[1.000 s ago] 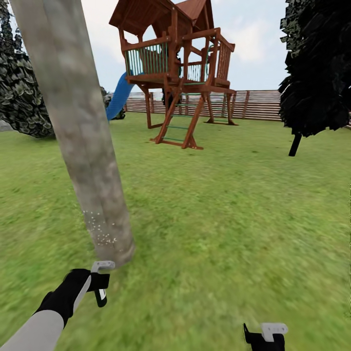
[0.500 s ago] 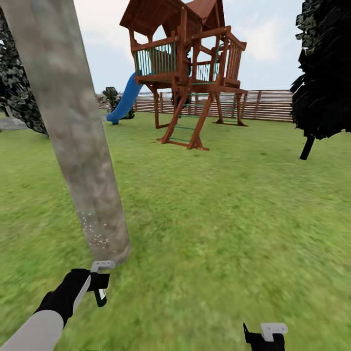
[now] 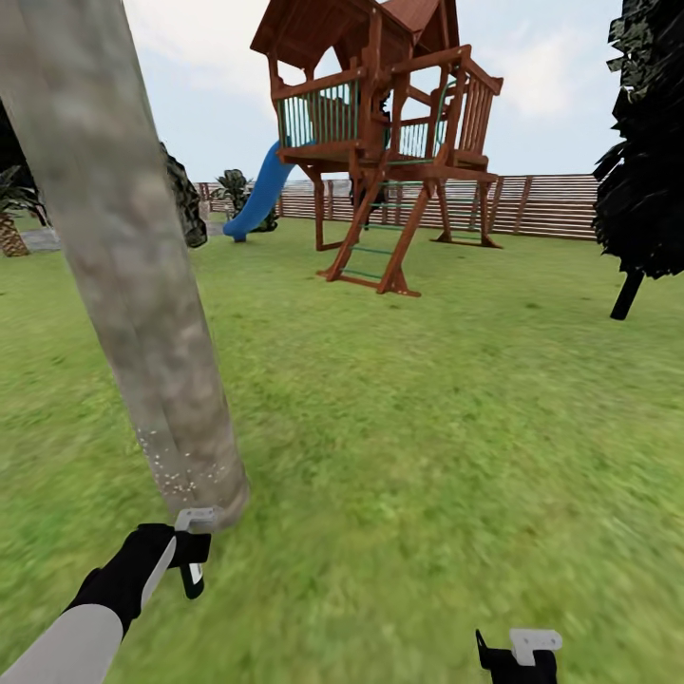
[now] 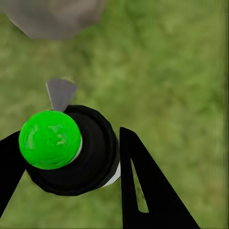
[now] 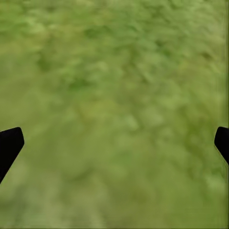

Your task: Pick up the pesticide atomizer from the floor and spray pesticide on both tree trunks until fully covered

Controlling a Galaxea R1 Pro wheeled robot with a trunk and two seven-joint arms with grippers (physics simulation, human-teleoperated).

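grass floor (image 3: pixel 427 427); left tool (image 4: pixel 71 157) pinching atomizer (image 4: pixel 71 150), right tool (image 5: pixel 114 143) spread; i'd sweep spray up tree trunk (image 3: pixel 123 256).

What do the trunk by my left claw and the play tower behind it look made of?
The tree trunk looks like smooth bark, matte grey-tan with brownish blotches and white specks near its base. The play tower looks like reddish-brown stained wood, built of beams and slats; its blue slide looks like smooth plastic, though a render leaves that open.
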